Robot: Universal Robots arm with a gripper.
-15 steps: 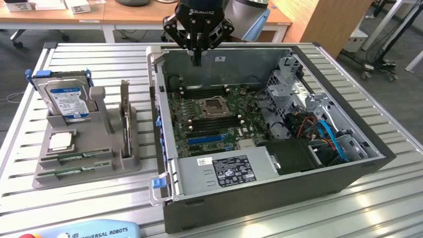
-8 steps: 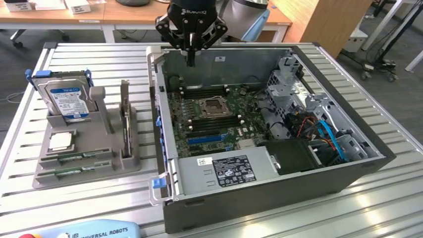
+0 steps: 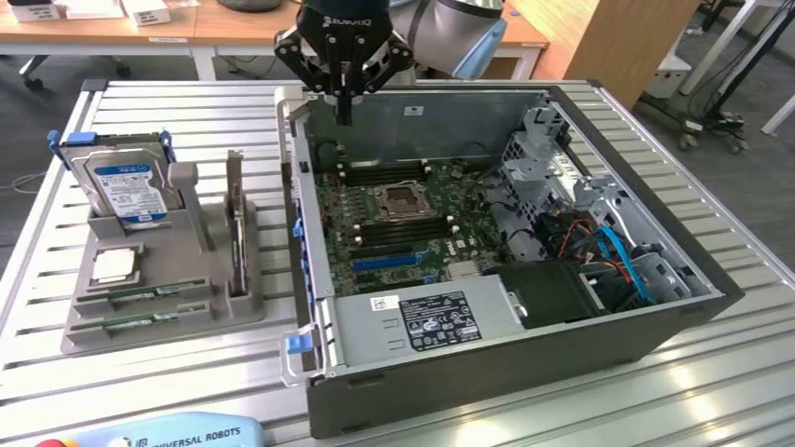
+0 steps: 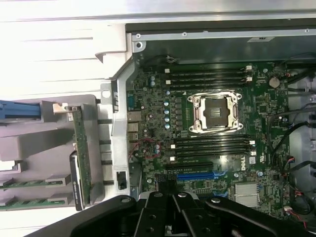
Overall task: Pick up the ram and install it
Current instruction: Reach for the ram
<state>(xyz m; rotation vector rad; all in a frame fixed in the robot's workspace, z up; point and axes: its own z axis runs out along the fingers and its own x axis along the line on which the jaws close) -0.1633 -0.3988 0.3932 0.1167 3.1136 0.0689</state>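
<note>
Though shut tight with nothing in its grip, found the end effector [image 3: 345, 114] poised over the far corner of the computer case [image 3: 534, 358] on the exterior view's left, well apart from the ram [image 3: 140, 297]. Noted the ram as green sticks lying flat in the near slots of the grey holder [image 3: 244, 304] on the bench [image 3: 186, 112], at the exterior view's left of the case, with a hard drive [image 3: 125, 186] standing at the holder's far end and a processor chip [image 3: 112, 266] between. Saw the black memory slots [image 4: 207, 75] on the motherboard [image 3: 342, 219] bare. Judged the pick-up step not yet begun. Reckoned on needing the end effector opened and squared to a stick's long thin edges for any grasp.
</note>
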